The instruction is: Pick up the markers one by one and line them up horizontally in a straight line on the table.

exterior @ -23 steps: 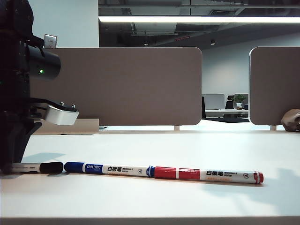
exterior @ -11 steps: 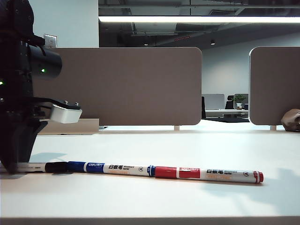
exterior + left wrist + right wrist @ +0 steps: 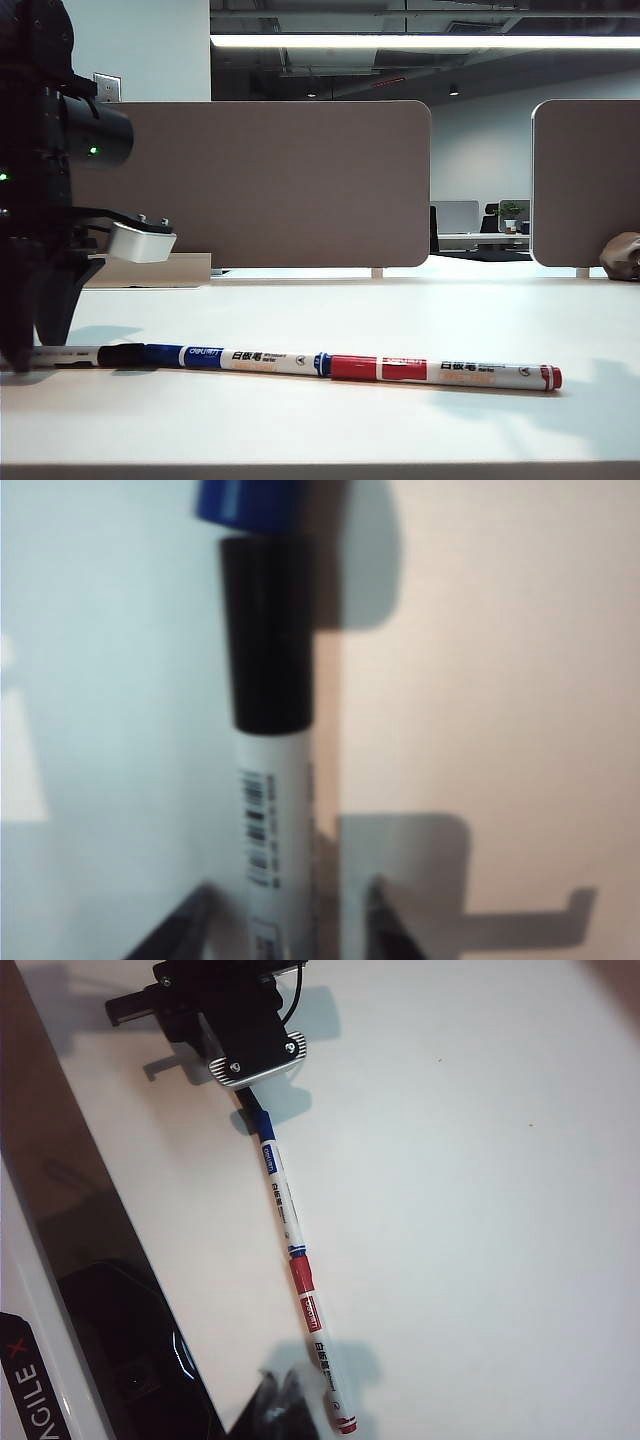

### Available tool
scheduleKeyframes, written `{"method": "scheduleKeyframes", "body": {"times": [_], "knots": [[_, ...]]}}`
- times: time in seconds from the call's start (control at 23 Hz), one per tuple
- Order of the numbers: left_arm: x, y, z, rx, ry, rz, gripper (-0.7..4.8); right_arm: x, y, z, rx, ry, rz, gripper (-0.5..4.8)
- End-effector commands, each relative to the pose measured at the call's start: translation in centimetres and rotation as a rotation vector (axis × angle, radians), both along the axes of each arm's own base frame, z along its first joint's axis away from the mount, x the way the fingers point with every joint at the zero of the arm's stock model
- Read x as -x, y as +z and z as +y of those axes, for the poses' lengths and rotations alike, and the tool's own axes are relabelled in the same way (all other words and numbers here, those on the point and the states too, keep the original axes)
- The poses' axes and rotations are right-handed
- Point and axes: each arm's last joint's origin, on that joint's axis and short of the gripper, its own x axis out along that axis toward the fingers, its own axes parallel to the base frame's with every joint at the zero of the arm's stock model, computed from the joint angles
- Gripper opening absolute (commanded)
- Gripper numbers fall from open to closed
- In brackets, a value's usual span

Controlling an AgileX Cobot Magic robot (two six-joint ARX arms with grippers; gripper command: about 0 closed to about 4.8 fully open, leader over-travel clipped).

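Since the earlier frame the left tool (image 3: 285, 920) has spread its jaws off the black marker (image 3: 85, 355), which now lies on the worktop (image 3: 400, 320) at lower left, cap touching the blue marker (image 3: 235, 358) — gap closed. Red marker (image 3: 445, 373) continues the row rightward. Black marker's far end is hidden behind the left arm. Right tool (image 3: 285, 1400) — a dark blur at frame bottom, cut off; jaws pressed together, gripping nothing.
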Motion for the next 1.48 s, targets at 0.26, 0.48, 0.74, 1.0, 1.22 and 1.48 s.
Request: {"method": "scheduleKeyframes", "body": {"times": [0.26, 0.48, 0.74, 1.0, 1.22, 1.48], "knots": [[0.1, -1.2, 0.1, -0.032, 0.002, 0.028, 2.57, 0.1, 0.2, -0.1, -0.013, 0.005, -0.011, -0.01], [-0.1, -1.0, 0.1, -0.027, 0.002, 0.001, 2.84, 0.1, 0.2, 0.0, -0.013, 0.005, -0.01, -0.01], [-0.1, -0.3, 0.1, -0.034, 0.009, -0.043, 2.84, 0.0, 0.3, 0.0, -0.015, 0.005, -0.013, -0.01], [0.0, 0.2, 0.1, -0.026, 0.03, -0.048, 2.84, 0.0, 0.3, 0.0, -0.015, 0.005, -0.013, -0.01], [0.4, 1.2, 0.2, -0.018, 0.03, -0.073, 2.89, 0.0, 0.3, 0.0, -0.016, 0.006, -0.014, -0.01], [1.4, 2.7, 0.3, 0.046, 0.028, -0.063, 2.89, 0.0, 0.3, 0.0, -0.024, 0.008, -0.018, -0.01]]}}
